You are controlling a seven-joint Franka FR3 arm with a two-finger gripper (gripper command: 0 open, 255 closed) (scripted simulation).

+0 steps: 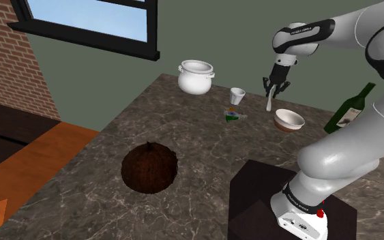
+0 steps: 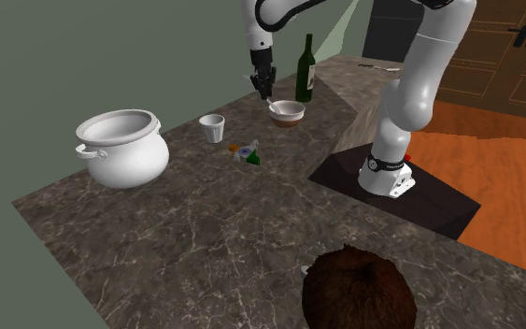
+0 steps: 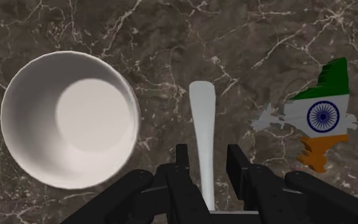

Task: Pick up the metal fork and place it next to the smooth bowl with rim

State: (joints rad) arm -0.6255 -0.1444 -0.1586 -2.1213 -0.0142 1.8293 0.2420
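Note:
My black gripper (image 1: pixel 273 87) hangs above the dark marble counter (image 1: pixel 197 146), shut on a pale grey fork (image 1: pixel 269 102) that points down from it. In the wrist view the fork (image 3: pixel 201 121) runs out from between the two fingers of the gripper (image 3: pixel 208 154), over bare marble. The bowl (image 1: pixel 289 120), brown outside with a white inside and rim, sits on the counter just below and to the shoulder view's right of the fork. In the second exterior view the gripper (image 2: pixel 263 87) hovers just left of the bowl (image 2: pixel 287 112).
A small white cup (image 1: pixel 237 95) (image 3: pixel 69 127) and a flat flag-coloured piece (image 1: pixel 232 116) (image 3: pixel 320 118) lie near the gripper. A white two-handled pot (image 1: pixel 196 76), a green bottle (image 1: pixel 349 109) behind the bowl and a brown shaggy ball (image 1: pixel 149 168) also stand on the counter.

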